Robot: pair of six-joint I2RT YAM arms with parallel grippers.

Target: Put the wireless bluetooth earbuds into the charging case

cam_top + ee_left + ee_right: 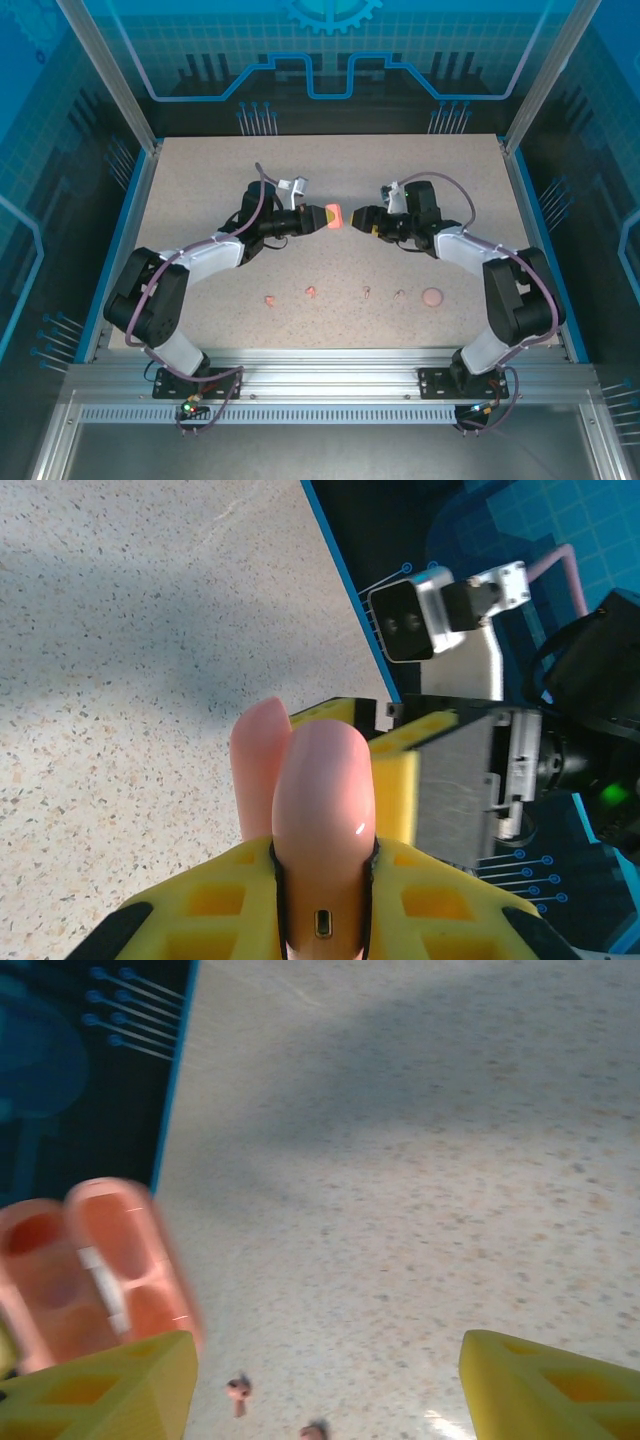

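My left gripper (322, 215) is shut on the charging case (335, 216), a glossy salmon-pink box held above the middle of the table. In the left wrist view the charging case (322, 800) stands between the yellow fingers (440, 900), port end toward the camera, its lid hinged open to the left. My right gripper (359, 218) faces it from the right, open and holding nothing. In the right wrist view the open case (100, 1265) shows two lobed halves beside the left finger (110, 1390) of my right gripper (328, 1348). Two pink earbuds (269, 299) (311, 291) lie on the table near the front.
Two tiny pale bits (367, 292) (400, 293) and a round pink piece (432, 297) lie in the same row near the front edge. The bits (238, 1392) also show below my right gripper. Blue walls (130, 190) and an aluminium frame border the speckled table (330, 160).
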